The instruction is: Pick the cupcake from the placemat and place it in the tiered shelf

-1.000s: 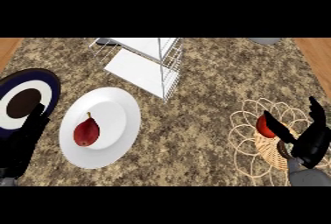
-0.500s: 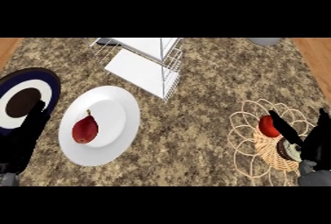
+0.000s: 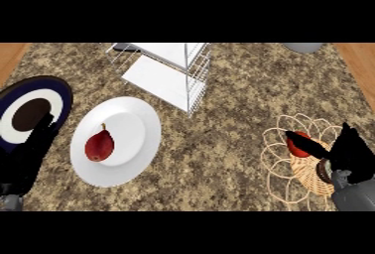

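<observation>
The right robot hand [image 3: 353,154] sits lower at the desk's [image 3: 234,109] right edge than it did a second ago, when its fingers stood up beside the cupcake [image 3: 294,143]. They are now moving in over it, with one dark finger laid across the red apple beside it. The cupcake itself has barely shifted and is still on the woven placemat [image 3: 282,184], well apart from the tiered shelf [image 3: 164,82] at the top of the view. I read this as the hand still getting into place for the grasp, with the lift and the carry across the desk still to come.

The left robot hand [image 3: 28,158] rests open at the left edge, fingers up, over the dark plate [image 3: 53,89]. Beside it, a pear [image 3: 99,145] lies on a white plate [image 3: 143,115].

Much of the cupcake is hidden from me. The hand covers the cupcake's right side and base, so I cannot see what touches it there. The shelf's upper part is cut off by the view's top edge, and I cannot make out which tier is open to receive the cupcake.
</observation>
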Tool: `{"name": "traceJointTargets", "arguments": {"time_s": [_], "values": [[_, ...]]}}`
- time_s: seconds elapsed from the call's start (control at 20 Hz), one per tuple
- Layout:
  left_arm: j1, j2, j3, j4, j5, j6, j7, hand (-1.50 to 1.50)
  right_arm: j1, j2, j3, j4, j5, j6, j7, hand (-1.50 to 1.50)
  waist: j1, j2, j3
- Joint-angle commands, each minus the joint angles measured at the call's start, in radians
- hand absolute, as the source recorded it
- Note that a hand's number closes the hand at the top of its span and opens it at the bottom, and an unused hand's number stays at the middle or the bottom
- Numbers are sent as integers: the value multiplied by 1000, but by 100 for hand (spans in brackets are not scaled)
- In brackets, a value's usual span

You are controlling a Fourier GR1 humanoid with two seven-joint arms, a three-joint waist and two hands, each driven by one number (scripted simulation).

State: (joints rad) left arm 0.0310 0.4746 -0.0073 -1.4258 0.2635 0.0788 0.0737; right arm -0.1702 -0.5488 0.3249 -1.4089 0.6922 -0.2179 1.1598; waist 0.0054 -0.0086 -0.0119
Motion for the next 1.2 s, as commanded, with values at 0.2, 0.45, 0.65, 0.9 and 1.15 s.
{"name": "traceJointTargets", "arguments": {"time_s": [0.2,0.45,0.65,0.9,1.15], "values": [[9,-31,-4,-22,-7,16,12,0,-19,-69,-9,-142,-71,326,250,-150,-12,3,10],[-35,-30,13,35,-13,1,-2,0,-17,-35,-19,-142,-60,348,285,-150,-11,8,10],[-26,-43,15,60,-34,8,-24,0,54,-42,-39,-156,-47,341,248,-150,-18,8,10],[-3,-40,27,7,-16,-21,7,0,81,-28,-89,-132,-7,330,186,-150,-5,7,11],[-31,-39,54,52,-35,-40,-21,0,138,1,-117,-134,34,329,113,-150,-11,8,11]]}}
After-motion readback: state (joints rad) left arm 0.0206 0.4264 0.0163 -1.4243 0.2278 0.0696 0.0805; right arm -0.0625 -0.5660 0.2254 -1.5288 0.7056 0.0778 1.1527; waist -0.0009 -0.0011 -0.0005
